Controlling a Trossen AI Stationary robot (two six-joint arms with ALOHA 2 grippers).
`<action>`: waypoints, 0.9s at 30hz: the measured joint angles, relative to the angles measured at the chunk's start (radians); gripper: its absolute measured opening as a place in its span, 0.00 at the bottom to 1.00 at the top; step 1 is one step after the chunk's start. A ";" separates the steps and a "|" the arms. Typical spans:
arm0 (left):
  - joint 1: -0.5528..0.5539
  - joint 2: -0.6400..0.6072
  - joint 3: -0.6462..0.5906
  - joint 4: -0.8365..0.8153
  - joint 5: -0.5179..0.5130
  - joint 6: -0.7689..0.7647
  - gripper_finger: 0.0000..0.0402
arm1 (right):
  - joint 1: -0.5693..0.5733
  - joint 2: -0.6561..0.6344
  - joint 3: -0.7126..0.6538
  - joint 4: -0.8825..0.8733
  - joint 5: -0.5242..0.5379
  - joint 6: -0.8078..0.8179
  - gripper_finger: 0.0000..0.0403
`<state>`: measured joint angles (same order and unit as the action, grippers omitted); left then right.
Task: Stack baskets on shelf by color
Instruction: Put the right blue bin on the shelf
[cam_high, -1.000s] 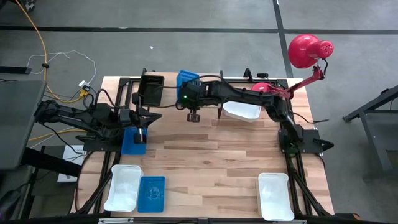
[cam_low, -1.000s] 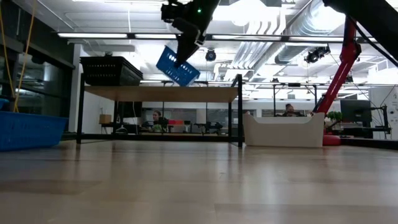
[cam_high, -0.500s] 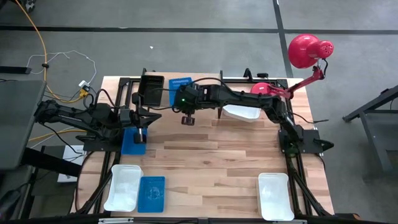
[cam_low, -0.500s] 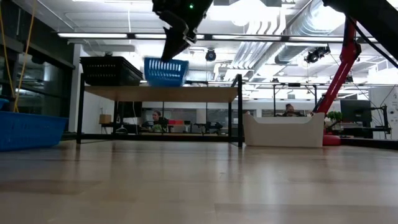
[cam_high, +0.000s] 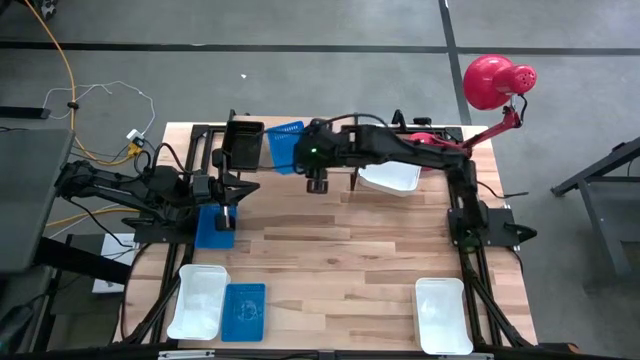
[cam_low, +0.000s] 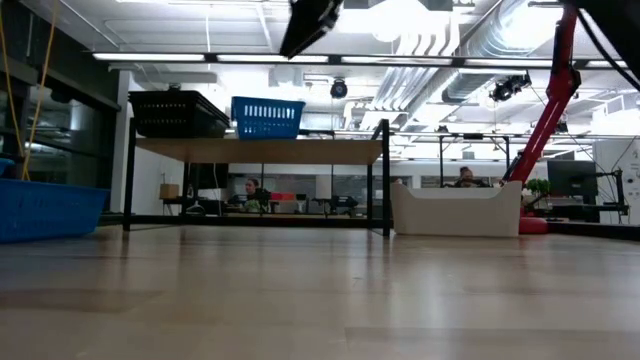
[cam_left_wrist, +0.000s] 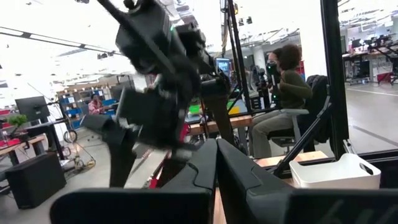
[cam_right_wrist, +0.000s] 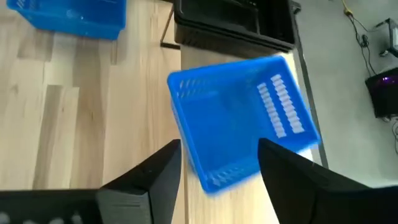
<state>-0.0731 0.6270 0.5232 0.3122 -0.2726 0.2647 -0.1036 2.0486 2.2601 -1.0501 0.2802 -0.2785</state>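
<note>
The right claw (cam_right_wrist: 217, 165) has released the blue basket (cam_high: 284, 146) and drawn back, fingers apart and empty. The basket now rests on the shelf (cam_low: 260, 150), just beside the black basket (cam_low: 178, 114). The left claw (cam_high: 232, 192), fingers together, waits above another blue basket (cam_high: 213, 228) on the worktop (cam_high: 340, 260).

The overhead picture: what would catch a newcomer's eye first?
Probably the red lamp at the table's far right corner. Next, the blue basket sitting on the shelf beside a black basket, with the right pincer open just above it.
</note>
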 joint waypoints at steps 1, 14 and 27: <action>0.000 0.000 0.000 0.000 0.000 0.000 0.00 | -0.001 -0.008 0.000 -0.018 0.000 0.012 0.48; 0.000 0.000 0.000 0.000 0.000 0.000 0.00 | -0.043 -0.026 -0.268 -0.052 0.153 0.067 0.05; 0.000 0.000 0.000 -0.002 0.000 0.000 0.00 | -0.039 -0.091 -0.410 0.194 0.131 0.065 0.00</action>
<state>-0.0727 0.6273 0.5232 0.3099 -0.2726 0.2649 -0.1425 1.9581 1.8496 -0.8559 0.4111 -0.2138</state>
